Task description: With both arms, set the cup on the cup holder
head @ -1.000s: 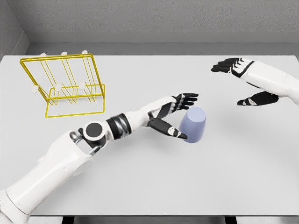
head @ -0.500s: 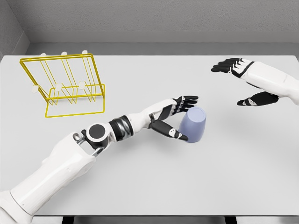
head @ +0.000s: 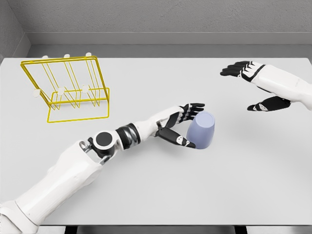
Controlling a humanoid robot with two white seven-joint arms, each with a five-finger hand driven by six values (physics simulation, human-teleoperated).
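- Near the middle of the worktop [head: 161, 195], the lavender cup [head: 202, 129] stands with its closed end up, leaning slightly.
- The left hand [head: 184, 125] brackets the cup, fingers spread behind it and thumb at its lower left side; it touches but is not clamped on it.
- The right hand [head: 256, 87] hovers well apart at the right, fingers loose and empty.
- Risk: the smooth cup could tip or slide toward the right if the thumb pushes before the fingers close.
- The yellow cup holder [head: 68, 87] sits far left near the back edge; bare worktop lies between, so the carry path looks open, though thin pegs could snag the rim.
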